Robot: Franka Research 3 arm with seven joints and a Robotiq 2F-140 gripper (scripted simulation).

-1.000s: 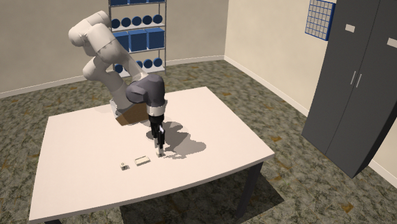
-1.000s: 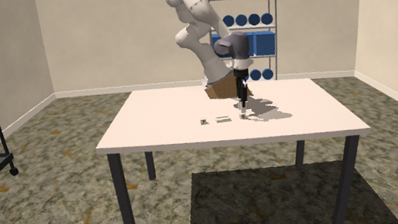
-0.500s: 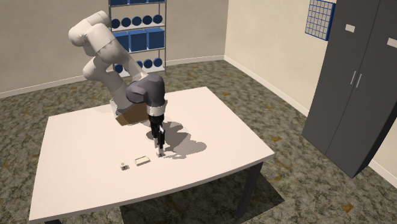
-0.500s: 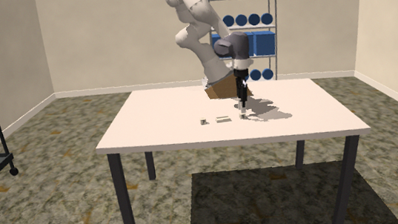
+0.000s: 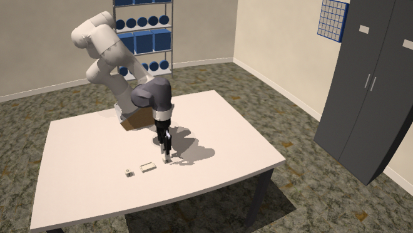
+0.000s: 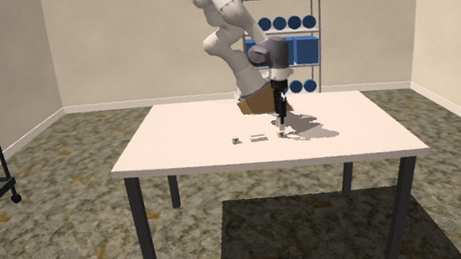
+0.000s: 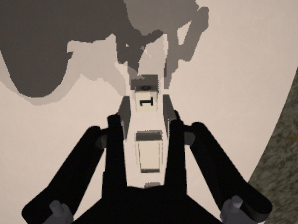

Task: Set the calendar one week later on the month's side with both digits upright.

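A small cream cube [image 5: 165, 161] [image 6: 280, 134] [image 7: 146, 102] stands on the table at the right of the tray; its top face shows a 1, lying sideways in the wrist view. My gripper [image 5: 165, 155] [image 6: 280, 126] [image 7: 146, 104] is partly open, low over this cube, with a fingertip on either side and narrow gaps showing. The cream tray [image 5: 147, 167] [image 6: 258, 138] [image 7: 149, 156] lies on the table, empty. A second cube [image 5: 127, 172] [image 6: 235, 140] stands left of the tray; its front face shows a 7 in the exterior view. The month side is not readable.
Both cubes and the tray stand roughly in a row on the pale table [image 5: 94, 194] [image 6: 191, 155], apart from each other. The arm's brown base block [image 5: 139, 119] [image 6: 259, 101] is behind them. The arm's shadow falls right of the gripper.
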